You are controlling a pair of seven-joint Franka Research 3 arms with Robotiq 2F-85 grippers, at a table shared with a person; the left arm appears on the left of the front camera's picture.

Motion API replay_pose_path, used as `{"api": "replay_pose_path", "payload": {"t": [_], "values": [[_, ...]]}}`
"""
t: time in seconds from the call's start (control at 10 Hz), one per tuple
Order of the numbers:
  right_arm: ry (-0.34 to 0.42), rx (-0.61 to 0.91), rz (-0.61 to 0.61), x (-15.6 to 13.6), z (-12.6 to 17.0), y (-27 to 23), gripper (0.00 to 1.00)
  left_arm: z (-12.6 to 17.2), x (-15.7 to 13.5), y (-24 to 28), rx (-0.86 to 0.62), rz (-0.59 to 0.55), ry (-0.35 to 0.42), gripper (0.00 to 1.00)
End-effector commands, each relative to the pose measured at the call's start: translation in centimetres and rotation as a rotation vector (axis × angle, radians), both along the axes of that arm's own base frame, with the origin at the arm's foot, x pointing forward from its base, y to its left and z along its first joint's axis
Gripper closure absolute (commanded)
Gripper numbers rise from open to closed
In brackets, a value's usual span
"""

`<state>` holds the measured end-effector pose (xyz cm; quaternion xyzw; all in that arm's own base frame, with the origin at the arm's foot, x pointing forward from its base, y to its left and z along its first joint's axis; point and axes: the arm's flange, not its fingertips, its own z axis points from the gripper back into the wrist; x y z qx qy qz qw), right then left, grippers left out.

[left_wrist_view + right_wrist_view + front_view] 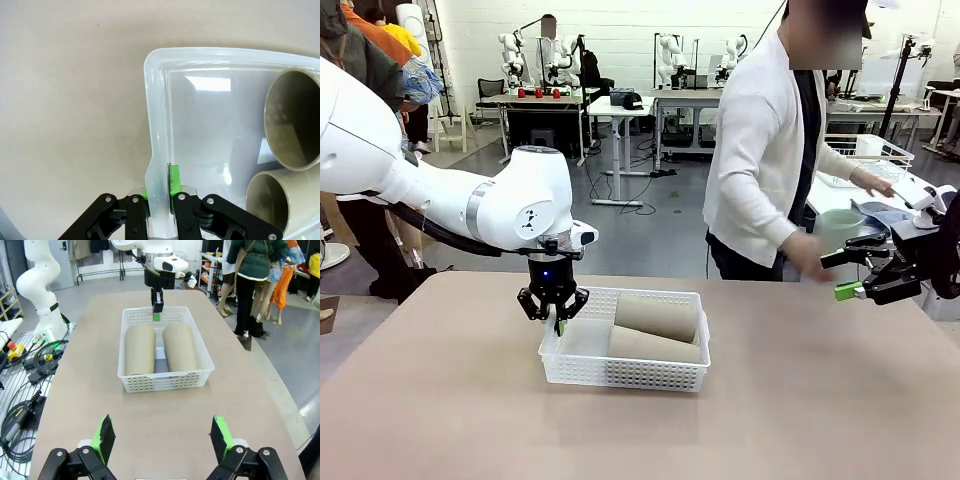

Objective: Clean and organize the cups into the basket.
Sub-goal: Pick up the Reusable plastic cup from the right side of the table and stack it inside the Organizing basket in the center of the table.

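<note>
A: Where did the cups lie?

B: Two tan cups (658, 318) lay side by side in the basket (620, 378), mid-table (800, 410). Their long axes ran left to right along the basket's length, mouths toward its left end. The mint cup (840, 228) was at the far right, in the person's hand (807, 262), beyond the table's edge.

A: Jaws?

B: The left gripper (557, 320) was pinched shut on the basket's left end wall, one pad on each side of the rim. I judged it was steadying the basket. The right gripper (840, 275) stood wide open with nothing between its pads.

A: Which arm for the mint cup?

B: The right. The cup sat just up and to the far side of its open jaws, near but not touching. The left arm was well apart from it and busy with the basket.

A: The cup's axis?

B: It seemed about upright, mouth up, but it was blurred, so I wasn't certain.

A: The coming move?

B: Probably a hand-over. The jaws would need to close across the cup's side, then lay it left to right to match the tan pair. The right wrist view showed that pair covering most of the basket floor, so the fit looked tight.
</note>
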<state>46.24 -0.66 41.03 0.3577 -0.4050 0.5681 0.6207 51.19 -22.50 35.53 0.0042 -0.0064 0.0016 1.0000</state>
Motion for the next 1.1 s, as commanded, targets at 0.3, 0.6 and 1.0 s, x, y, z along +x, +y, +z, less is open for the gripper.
{"api": "replay_pose_path", "payload": {"t": [0.3,0.6,1.0], "values": [[-0.007,-0.002,0.023,0.5,-0.1,-0.1,0.0,0.2,0.0,0.0,-0.001,0.0,-0.004,1.0],[-0.007,-0.002,0.023,0.5,-0.1,-0.1,0.0,0.2,0.0,0.0,-0.001,0.0,-0.004,1.0],[0.019,0.013,0.016,0.1,-0.9,-1.1,0.0,0.2,0.0,0.0,-0.001,0.0,-0.004,1.0]]}}
